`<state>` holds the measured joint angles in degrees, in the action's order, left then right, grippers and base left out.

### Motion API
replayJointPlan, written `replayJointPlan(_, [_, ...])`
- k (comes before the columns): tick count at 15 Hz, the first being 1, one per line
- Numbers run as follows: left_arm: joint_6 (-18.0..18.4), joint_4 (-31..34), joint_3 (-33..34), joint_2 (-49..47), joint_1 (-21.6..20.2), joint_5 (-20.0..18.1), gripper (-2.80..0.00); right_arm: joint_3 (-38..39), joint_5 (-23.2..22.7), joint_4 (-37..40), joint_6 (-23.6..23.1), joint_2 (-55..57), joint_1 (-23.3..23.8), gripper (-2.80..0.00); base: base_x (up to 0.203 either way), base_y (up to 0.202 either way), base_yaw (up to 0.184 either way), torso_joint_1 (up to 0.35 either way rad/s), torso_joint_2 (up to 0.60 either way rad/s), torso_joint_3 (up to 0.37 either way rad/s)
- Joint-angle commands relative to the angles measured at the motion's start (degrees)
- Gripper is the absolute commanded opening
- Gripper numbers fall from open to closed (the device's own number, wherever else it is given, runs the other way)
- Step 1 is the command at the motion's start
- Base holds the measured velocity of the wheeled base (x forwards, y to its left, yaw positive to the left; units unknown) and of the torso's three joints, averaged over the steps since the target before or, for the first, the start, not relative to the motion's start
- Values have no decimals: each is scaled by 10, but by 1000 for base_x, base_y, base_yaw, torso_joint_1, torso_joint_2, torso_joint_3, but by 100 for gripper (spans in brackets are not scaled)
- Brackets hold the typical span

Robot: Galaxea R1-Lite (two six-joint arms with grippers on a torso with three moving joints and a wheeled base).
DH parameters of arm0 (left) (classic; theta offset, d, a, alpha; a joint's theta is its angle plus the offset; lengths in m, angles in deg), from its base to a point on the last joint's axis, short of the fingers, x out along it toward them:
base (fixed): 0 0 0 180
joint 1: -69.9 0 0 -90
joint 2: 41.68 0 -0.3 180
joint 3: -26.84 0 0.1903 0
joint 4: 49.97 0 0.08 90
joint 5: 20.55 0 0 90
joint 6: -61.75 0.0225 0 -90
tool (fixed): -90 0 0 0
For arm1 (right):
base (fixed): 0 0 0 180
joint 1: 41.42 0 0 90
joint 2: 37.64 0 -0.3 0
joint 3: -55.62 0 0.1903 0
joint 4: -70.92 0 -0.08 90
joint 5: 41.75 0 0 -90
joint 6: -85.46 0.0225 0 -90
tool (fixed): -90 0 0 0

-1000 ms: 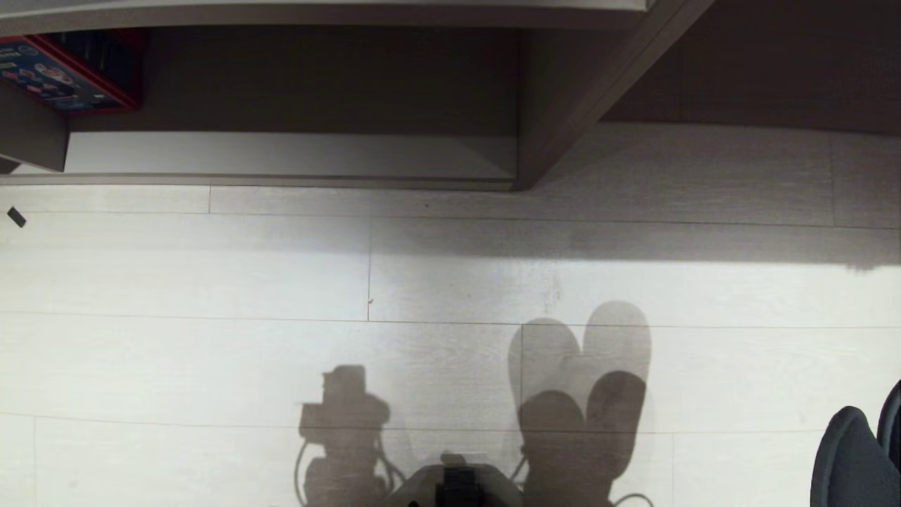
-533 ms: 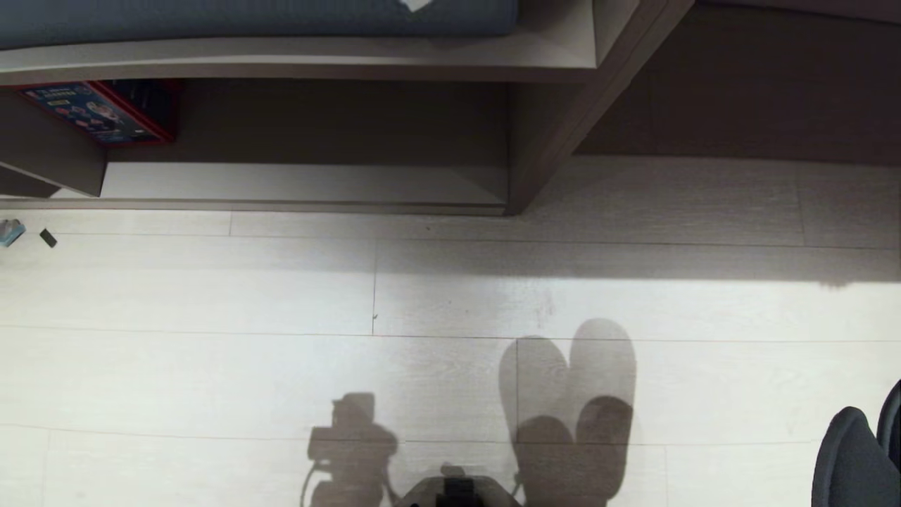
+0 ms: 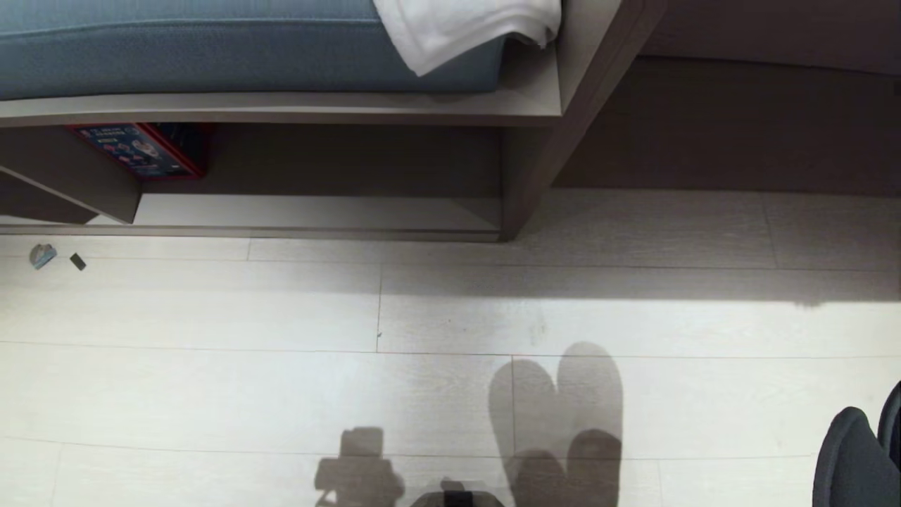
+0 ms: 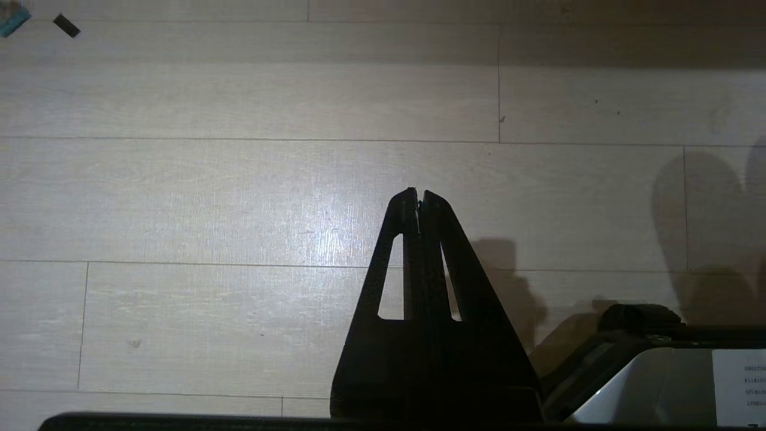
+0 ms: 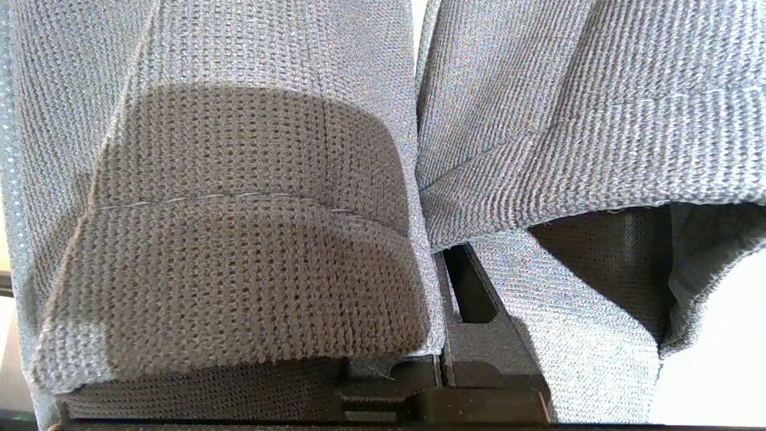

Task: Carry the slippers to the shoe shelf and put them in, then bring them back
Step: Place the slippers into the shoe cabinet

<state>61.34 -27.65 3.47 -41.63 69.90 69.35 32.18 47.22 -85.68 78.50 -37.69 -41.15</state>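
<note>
The right gripper (image 5: 455, 299) was clamped on both grey knit slippers (image 5: 251, 239), hanging together for one carry to the empty shoe shelf (image 3: 317, 211) ahead, while the left gripper (image 4: 419, 200) hung closed, empty above the floor (image 4: 239, 179).

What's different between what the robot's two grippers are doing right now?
The right gripper is shut on the slippers, whose grey knit fills its wrist view; the left gripper is shut on nothing. The left gripper hangs over the bare pale floor, in full view; the right gripper's fingers show only as a dark sliver between the two slippers. Both have their jaws closed, and neither shows in the head view.
</note>
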Motion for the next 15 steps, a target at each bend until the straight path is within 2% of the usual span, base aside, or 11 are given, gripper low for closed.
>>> replayJointPlan(1, [0,0,4,0,0,0,-280,0,0,0,-1,1,0,-280,0,0,0,11,2,198])
replayJointPlan(15, [0,0,4,0,0,0,-280,0,0,0,4,1,0,-280,0,0,0,2,2,201])
